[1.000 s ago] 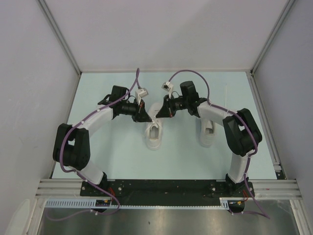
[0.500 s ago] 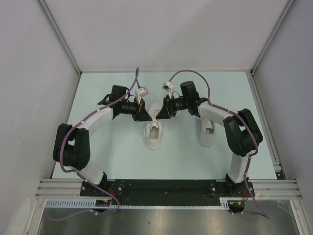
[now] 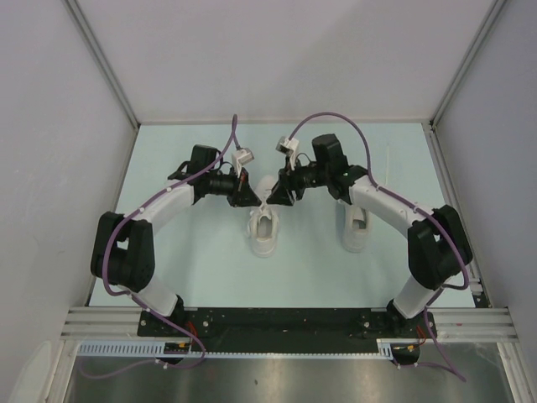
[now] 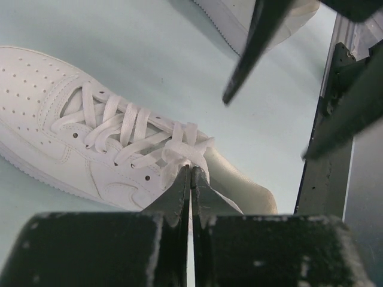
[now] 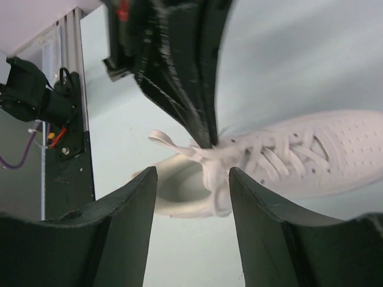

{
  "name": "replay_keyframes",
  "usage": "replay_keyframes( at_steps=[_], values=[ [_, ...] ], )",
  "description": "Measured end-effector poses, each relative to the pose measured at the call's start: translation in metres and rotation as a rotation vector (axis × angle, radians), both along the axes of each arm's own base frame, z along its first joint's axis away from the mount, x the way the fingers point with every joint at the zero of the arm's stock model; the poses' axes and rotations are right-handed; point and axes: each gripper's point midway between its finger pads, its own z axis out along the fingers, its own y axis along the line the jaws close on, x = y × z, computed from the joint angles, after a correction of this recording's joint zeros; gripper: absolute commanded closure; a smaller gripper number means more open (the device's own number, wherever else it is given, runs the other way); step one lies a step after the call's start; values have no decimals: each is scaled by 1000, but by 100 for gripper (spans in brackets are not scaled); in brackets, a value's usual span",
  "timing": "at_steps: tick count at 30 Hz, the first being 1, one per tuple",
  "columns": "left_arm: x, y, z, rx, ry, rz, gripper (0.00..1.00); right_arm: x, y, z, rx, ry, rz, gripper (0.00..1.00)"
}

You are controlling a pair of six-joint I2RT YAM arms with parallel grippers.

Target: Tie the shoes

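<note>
Two white shoes lie toes away from the arms on the pale blue table. The left shoe [image 3: 265, 237] [image 4: 66, 131] [image 5: 323, 155] lies between both grippers; the right shoe [image 3: 355, 228] lies under the right arm. My left gripper [image 3: 254, 199] [image 4: 190, 173] is shut on the white lace [image 4: 179, 148] at the top eyelets of the left shoe. A short lace loop [image 5: 164, 142] sticks out beside its tips. My right gripper [image 3: 275, 197] [image 5: 192, 179] hovers open just above the shoe's collar, facing the left gripper, with the lace between its fingers.
The right gripper's dark fingers [image 4: 248, 54] hang close over the left gripper. An aluminium rail [image 5: 66, 119] [image 4: 326, 149] runs along the table's near edge. White enclosure walls [image 3: 59, 126] stand on the left, right and back.
My right gripper has opened and let go of the lace, and the right arm's elbow has swung out to the right. The left gripper stays shut on the lace.
</note>
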Motion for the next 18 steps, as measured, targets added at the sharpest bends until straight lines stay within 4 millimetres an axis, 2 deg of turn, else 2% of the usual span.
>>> replay_keyframes(
  at_steps=[4, 6, 7, 8, 11, 18],
  values=[
    [0, 0, 0, -3, 4, 0, 100, -13, 21, 3, -7, -95, 42, 41],
    [-1, 0, 0, -4, 4, -1, 100, -14, 27, 2, -3, -124, 45, 47],
    [0, 0, 0, -4, 1, -3, 100, -12, 28, 2, 0, -135, 39, 50],
    [0, 0, 0, -4, -2, -5, 100, -7, 29, 4, 8, -147, 27, 57],
    [-1, -1, 1, -5, -3, -8, 100, 8, 28, 6, 29, -167, -11, 62],
    [0, 0, 0, -4, -18, -15, 100, 17, 30, -18, 8, -109, -28, 59]
  ],
)
